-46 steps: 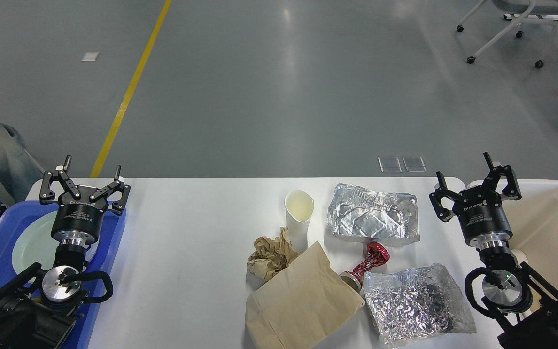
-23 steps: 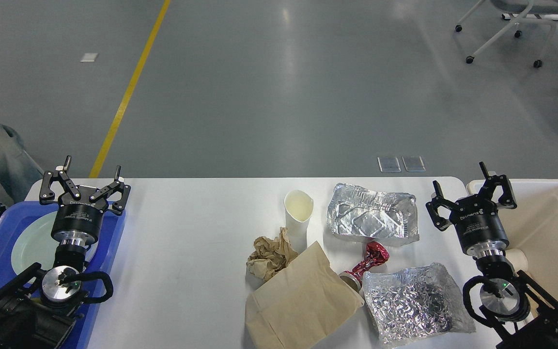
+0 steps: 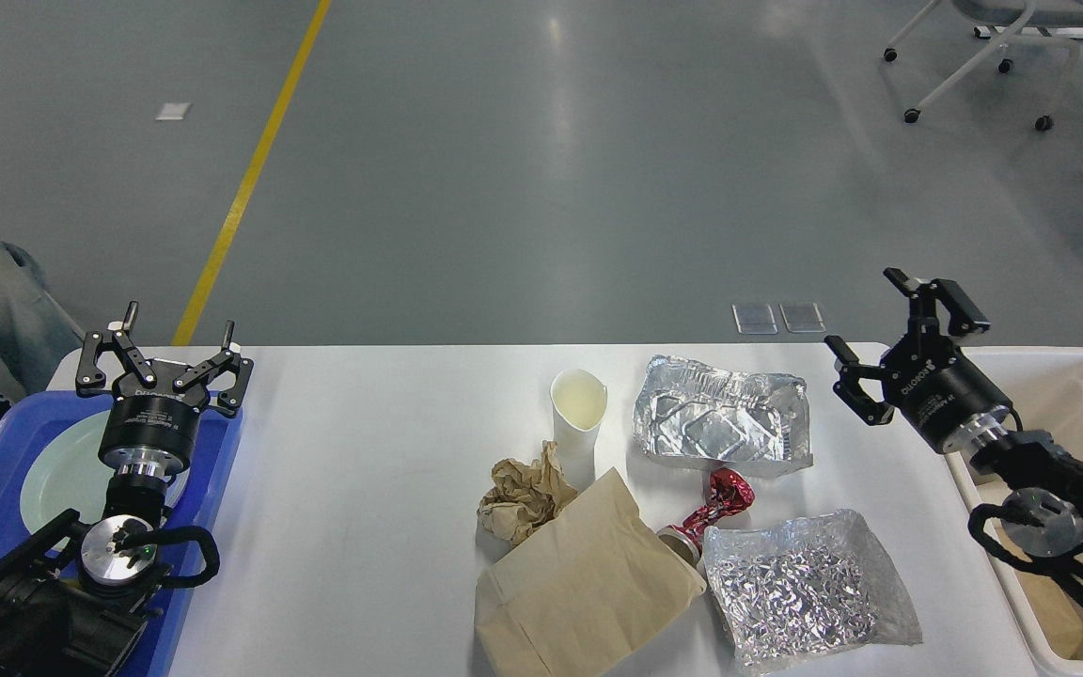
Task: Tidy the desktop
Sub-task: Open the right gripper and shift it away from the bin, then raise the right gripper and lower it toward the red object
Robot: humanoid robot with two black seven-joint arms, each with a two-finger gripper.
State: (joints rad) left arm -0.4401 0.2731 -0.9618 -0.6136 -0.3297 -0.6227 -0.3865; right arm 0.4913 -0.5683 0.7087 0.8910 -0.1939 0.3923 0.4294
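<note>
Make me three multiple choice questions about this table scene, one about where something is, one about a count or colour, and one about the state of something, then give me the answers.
1. Where does the paper cup stand?
A. in the blue tray
B. on the white table, left of the foil container
C. in the cream bin

2. How many foil items lie on the table?
A. two
B. four
C. none

3. What state is the right gripper in?
A. shut on the cup
B. shut on the paper bag
C. open, holding nothing

Answers:
1 B: the cup stands upright just left of the foil container.
2 A: there is the foil container plus a crumpled foil sheet nearer the robot.
3 C: its fingers are spread with nothing between them.
</note>
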